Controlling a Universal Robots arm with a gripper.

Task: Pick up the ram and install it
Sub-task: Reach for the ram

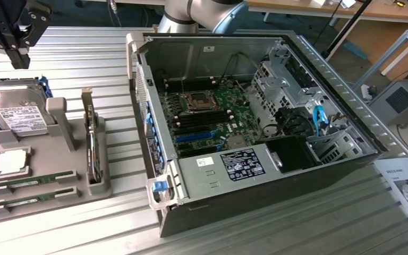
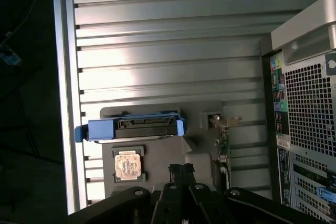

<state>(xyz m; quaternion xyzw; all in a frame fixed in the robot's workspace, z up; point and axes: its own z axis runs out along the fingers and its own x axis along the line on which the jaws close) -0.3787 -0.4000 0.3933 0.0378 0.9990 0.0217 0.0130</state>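
On the ribbed desk [image 1: 83, 48], a tray [image 1: 61, 121] held the ram [image 1: 34, 183], likely light, stiff, fragile, best gripped by its long edges. The end effector [image 1: 19, 62] hung closed, empty.

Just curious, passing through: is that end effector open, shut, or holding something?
End effector: shut, holding nothing; it hangs near the hard drive, and both RAM sticks lie in the grey holder.

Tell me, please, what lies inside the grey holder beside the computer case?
The grey holder carries a hard drive, a processor, a ram stick, a second ram stick and an upright expansion card. Their lower edges are hidden in the slots.
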